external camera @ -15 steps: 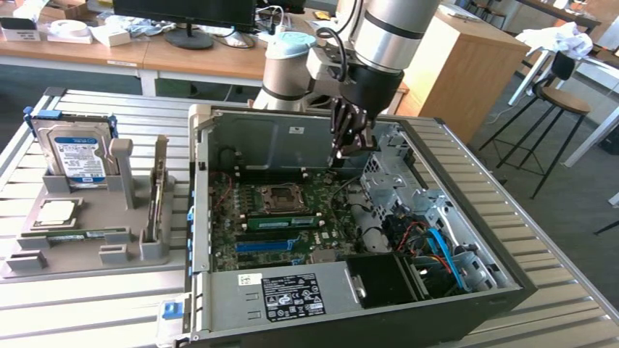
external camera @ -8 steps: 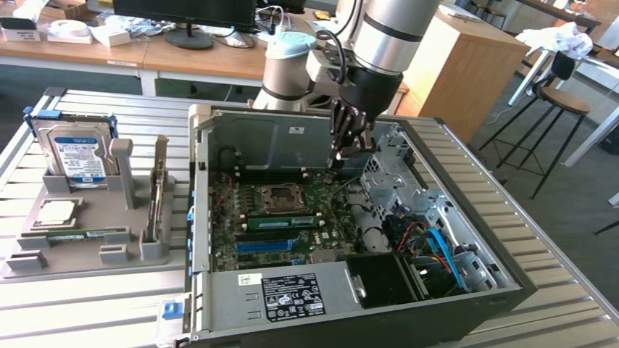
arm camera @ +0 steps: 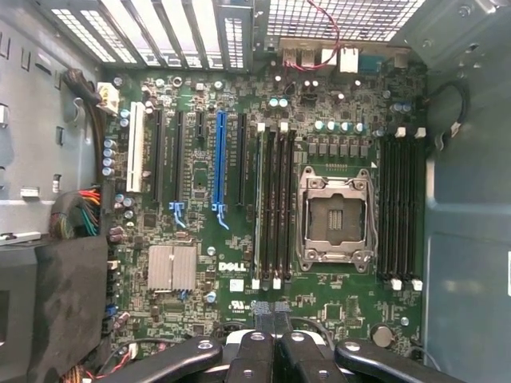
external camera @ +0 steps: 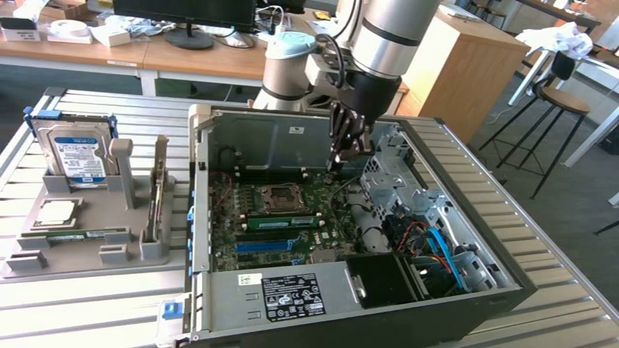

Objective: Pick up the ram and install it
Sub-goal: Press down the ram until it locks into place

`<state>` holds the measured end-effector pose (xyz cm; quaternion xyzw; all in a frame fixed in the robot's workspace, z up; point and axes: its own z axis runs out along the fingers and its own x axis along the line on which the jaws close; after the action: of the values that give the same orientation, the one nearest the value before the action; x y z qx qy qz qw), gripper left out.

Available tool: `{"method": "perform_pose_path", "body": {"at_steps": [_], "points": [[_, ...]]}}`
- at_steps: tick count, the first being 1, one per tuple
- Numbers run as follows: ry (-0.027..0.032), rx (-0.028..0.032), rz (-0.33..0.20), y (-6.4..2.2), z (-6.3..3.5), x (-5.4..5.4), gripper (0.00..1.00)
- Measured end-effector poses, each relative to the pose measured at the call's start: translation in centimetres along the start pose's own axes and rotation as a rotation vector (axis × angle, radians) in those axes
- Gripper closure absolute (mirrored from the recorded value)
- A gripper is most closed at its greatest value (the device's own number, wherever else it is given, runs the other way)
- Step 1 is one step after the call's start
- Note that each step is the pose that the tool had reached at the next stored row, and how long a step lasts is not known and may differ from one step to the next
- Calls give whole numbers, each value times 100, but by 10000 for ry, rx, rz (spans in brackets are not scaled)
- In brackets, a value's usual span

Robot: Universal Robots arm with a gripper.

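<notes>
1. Lying in the grey moulded tray (external camera: 68, 264) at the exterior view's left, a long, thin green circuit-board stick (external camera: 82, 234) is taken to be the ram. Its long axis is seen running across that view, from left to right.
2. A second green stick with black chips (external camera: 280, 212) is found seated in a slot beside the square metal processor socket (external camera: 280, 194), inside the open grey computer case (external camera: 290, 297). Its axis is roughly parallel to that of the ram. Which of the two sticks the task means cannot be settled.
3. The black two-fingered gripper (external camera: 341, 161) is poised above the green motherboard (arm camera: 200, 315), over the case. The ram lies well apart from it, toward the exterior view's left; the second green stick is much nearer, below it.
4. The claw is closed tight, with its fingers pressed together, and nothing is seen gripped between them.
</notes>
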<state>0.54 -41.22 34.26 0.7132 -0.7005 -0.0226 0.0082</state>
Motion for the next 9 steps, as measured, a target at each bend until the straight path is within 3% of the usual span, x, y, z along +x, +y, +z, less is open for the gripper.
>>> {"method": "perform_pose_path", "body": {"at_steps": [9], "points": [[0,0,1,-2,48,2,90]]}}
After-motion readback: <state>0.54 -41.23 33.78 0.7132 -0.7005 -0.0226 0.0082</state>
